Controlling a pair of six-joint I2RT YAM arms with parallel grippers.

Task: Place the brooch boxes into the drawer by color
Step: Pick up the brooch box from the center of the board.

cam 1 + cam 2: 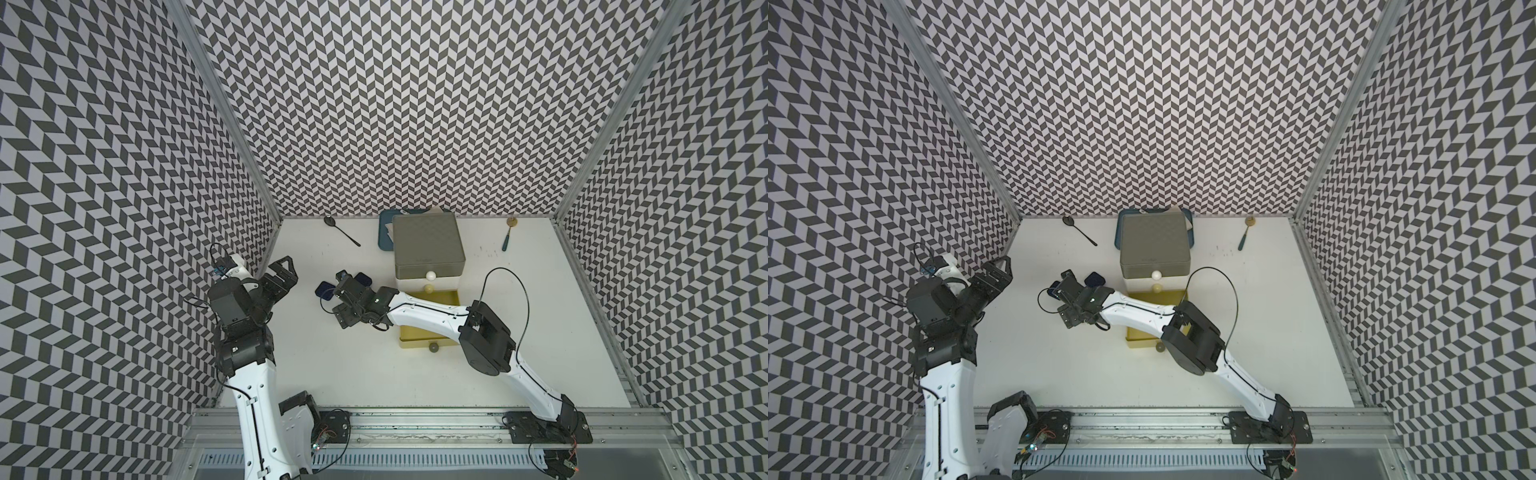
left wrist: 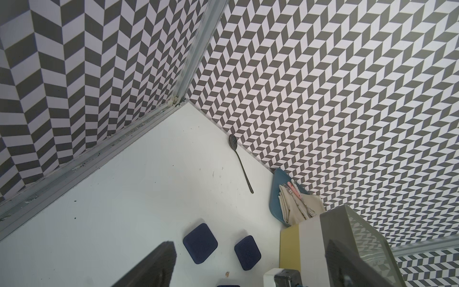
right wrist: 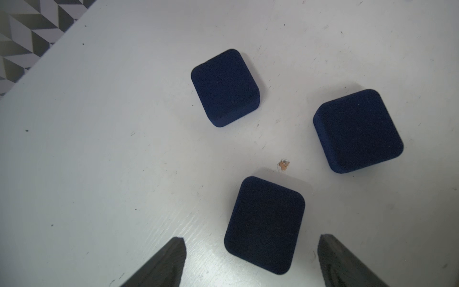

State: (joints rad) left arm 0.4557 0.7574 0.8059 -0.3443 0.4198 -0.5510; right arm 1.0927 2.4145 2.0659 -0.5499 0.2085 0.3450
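Observation:
Three navy blue brooch boxes lie apart on the white table left of the drawer chest [image 1: 428, 245]. In the right wrist view they are the nearest box [image 3: 264, 225], a farther one [image 3: 224, 87] and a third one [image 3: 357, 130]. My right gripper [image 3: 252, 238] hovers over them, open, its fingers standing wide on either side of the nearest box without touching it. The chest's bottom yellow drawer [image 1: 419, 343] is pulled out; my right arm crosses above it and hides much of its inside. My left gripper [image 1: 286, 272] is open and empty near the left wall. It sees two boxes whole, one box [image 2: 200, 243] and another box [image 2: 247, 252].
A black spoon [image 1: 341, 232] lies at the back left and a gold-and-teal spoon [image 1: 508, 235] at the back right. A dark blue tray [image 1: 385, 237] with a folded cloth [image 2: 295, 201] sits behind the chest. The grey and white drawers are shut. Patterned walls enclose three sides.

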